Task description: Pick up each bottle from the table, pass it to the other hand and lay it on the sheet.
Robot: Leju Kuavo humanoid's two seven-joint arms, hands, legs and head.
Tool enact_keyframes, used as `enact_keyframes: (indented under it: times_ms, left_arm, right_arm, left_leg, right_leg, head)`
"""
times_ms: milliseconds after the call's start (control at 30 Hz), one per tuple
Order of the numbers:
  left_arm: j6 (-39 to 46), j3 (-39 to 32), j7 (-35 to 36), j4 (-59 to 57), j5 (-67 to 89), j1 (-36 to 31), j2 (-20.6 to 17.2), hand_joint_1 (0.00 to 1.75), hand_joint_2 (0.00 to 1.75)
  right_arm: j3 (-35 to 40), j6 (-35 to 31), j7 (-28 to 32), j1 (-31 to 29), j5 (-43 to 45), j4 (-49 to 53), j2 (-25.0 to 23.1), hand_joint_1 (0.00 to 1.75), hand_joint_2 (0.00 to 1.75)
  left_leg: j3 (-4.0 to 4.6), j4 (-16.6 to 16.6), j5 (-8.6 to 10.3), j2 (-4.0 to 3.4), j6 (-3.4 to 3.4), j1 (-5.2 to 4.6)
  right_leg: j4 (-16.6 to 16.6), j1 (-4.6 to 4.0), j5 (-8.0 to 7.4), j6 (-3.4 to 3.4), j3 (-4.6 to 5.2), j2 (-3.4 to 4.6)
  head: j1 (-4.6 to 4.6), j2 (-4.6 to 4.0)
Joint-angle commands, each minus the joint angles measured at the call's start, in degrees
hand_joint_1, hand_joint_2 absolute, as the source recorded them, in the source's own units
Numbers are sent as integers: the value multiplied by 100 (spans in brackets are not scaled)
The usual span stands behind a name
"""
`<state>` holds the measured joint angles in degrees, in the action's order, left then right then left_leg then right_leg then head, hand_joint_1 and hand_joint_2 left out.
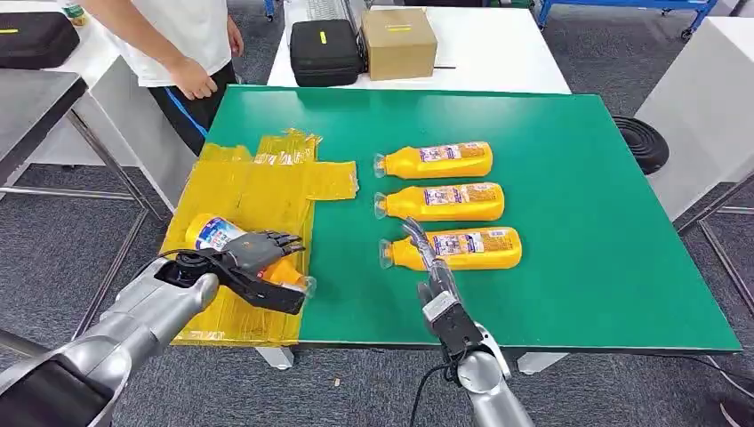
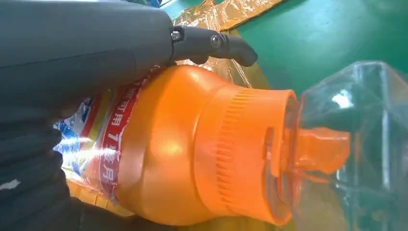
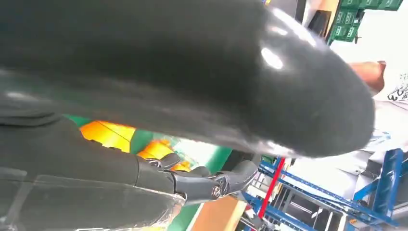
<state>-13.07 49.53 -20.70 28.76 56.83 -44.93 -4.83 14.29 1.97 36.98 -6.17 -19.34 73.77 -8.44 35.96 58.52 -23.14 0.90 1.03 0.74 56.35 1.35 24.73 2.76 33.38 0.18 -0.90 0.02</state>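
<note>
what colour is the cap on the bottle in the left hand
Clear over an orange collar and nozzle on the bottle the left hand holds; left wrist view shows it best.

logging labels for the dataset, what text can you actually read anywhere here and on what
Held bottle in the left hand, red label band: Chinese characters, sideways and partly hidden, not surely readable.
Three bottles on the table: labels too small to read.
Cardboard box: yellow strip, no legible text.
Black case: none legible.
</note>
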Motion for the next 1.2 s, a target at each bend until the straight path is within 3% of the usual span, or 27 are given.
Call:
enact_keyframes:
  times_ms: [33, 600, 800, 1200]
  left_arm:
    - [-58, 329, -33, -432, -27, 372, 143, 0, 175]
    - [1003, -561, -195, 803, -842, 602, -177, 0, 175]
    - [1018, -646, -189, 1044, -864, 768, -253, 0, 175]
    - [1496, -1155, -448, 1529, -1064, 1037, -71, 0, 175]
  right_arm:
    - [72, -8, -12, -227, 3, -315, 116, 0, 0]
    - [133, 49, -52, -105, 70, -184, 241, 0, 0]
    - [139, 43, -51, 4, 65, -126, 225, 0, 0]
    - [45, 90, -127, 115, 30, 19, 175, 0, 0]
  left_leg:
    - [-18, -18, 2, -23, 1, -5]
    - [10, -3, 7, 7, 11, 0]
    - [38, -1, 6, 7, 6, 1]
    - [70, 2, 7, 4, 8, 1]
  right_leg:
    - [-17, 1, -7, -13, -11, 15]
    - [-6, -1, -1, -10, 8, -13]
    - [-4, -5, -2, -10, 40, -13]
    - [-1, -4, -1, -9, 72, -18]
  head:
    - [0, 0]
    - [0, 0]
    - [2, 0]
    - [0, 0]
